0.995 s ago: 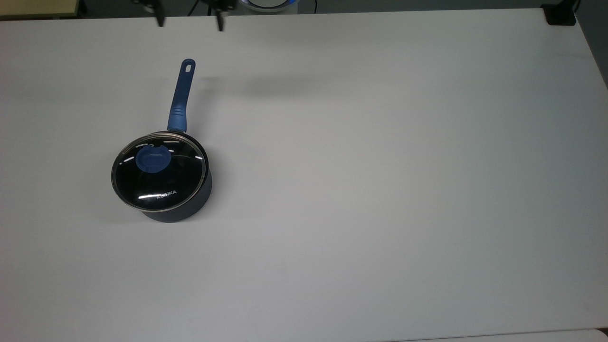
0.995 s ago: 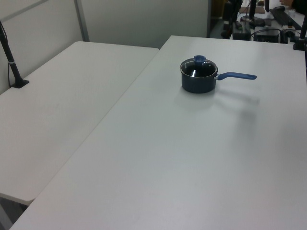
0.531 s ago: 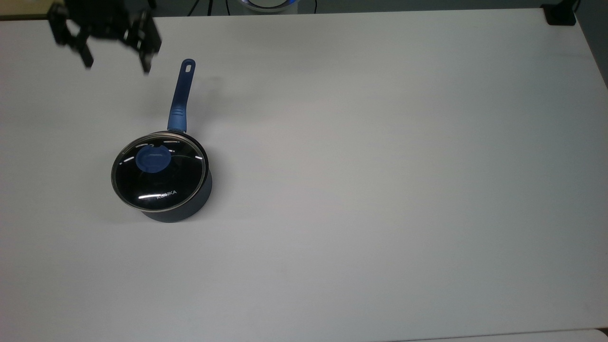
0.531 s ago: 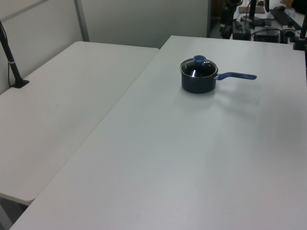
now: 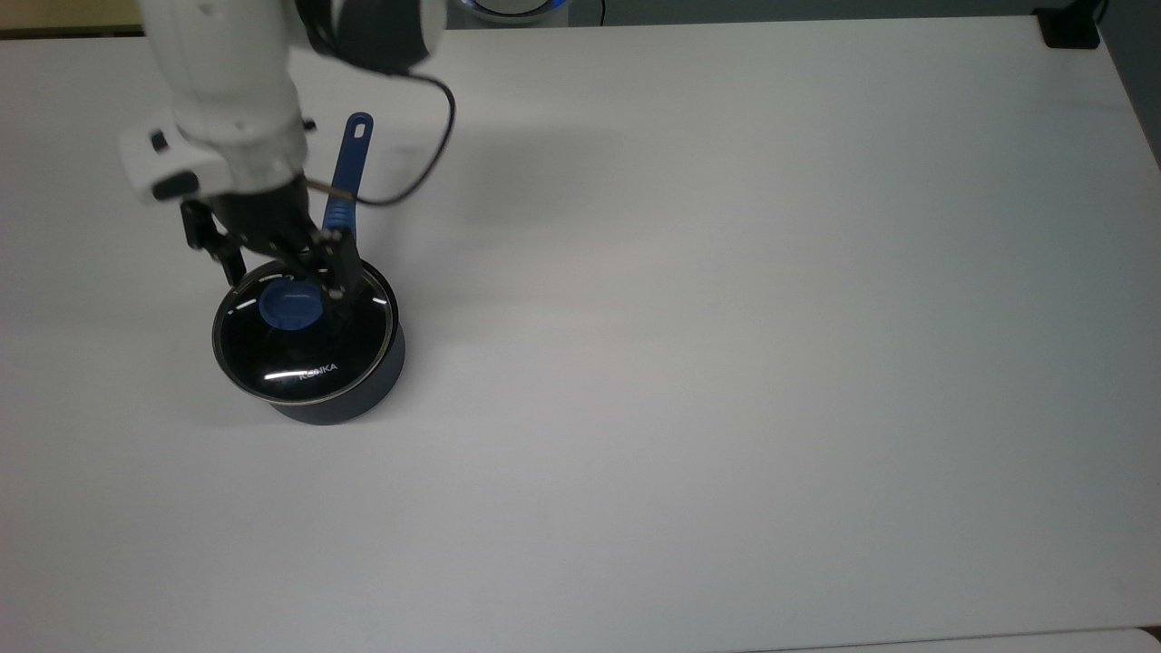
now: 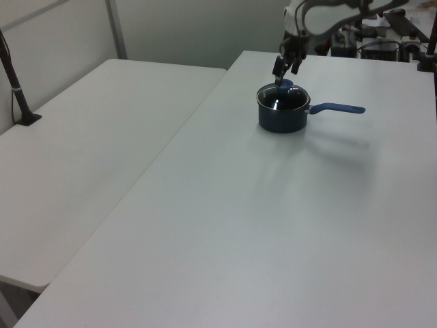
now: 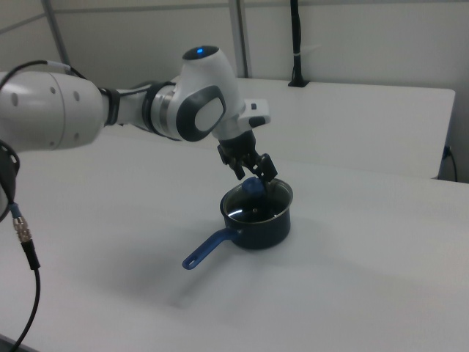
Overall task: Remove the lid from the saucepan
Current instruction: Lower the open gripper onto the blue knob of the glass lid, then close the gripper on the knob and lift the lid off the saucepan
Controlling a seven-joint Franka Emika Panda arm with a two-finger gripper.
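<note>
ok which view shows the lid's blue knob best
The top view: the knob lies face-on between the open gripper's fingers. The right view shows it partly behind the fingers; the left view shows it small, just under them.

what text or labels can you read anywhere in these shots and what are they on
"KONKA", as best it reads: small white lettering on the glass of the lid, near the rim on the top view's lower side; the middle letters are partly lost in a glare streak, so the spelling is uncertain.
The saucepan, its blue handle, the robot arm and the table carry no readable text.
</note>
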